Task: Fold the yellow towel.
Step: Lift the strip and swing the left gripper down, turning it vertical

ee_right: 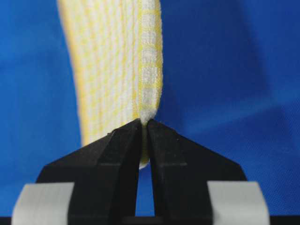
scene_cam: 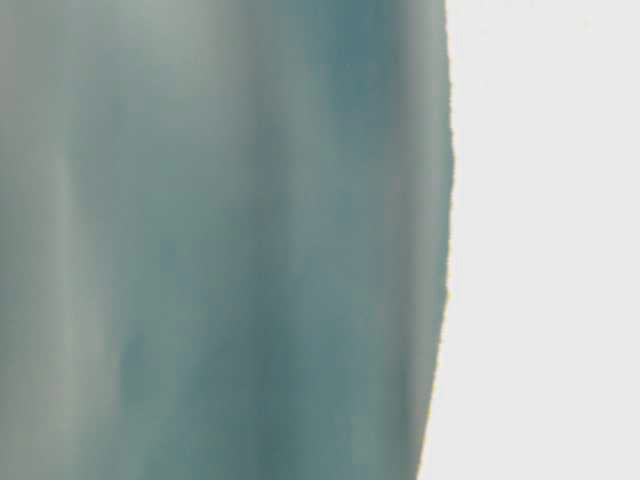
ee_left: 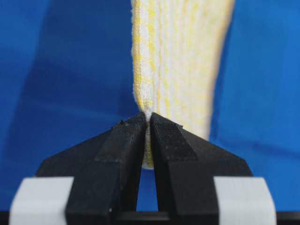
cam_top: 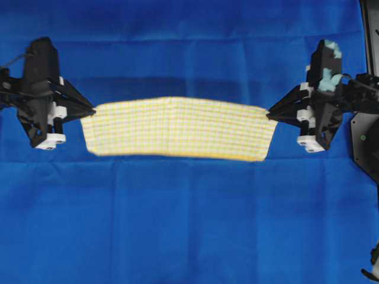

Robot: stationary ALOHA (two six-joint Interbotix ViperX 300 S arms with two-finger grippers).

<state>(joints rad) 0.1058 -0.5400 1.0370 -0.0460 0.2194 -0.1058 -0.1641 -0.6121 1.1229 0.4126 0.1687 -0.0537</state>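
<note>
Stretching left-right: yellow towel [cam_top: 177, 128]

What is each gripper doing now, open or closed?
Left gripper: closed on the yellow towel at one end.
Right gripper: closed on the towel's other end.

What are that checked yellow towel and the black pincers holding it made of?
The yellow towel looks like soft woven cotton: its edge shows fuzzy ribbed threads. The fingers seem matte black hard plastic, with faint ridged layers, perhaps printed.

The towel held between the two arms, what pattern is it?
Fine yellow-and-white checks on the yellow towel, clearest from overhead.
</note>
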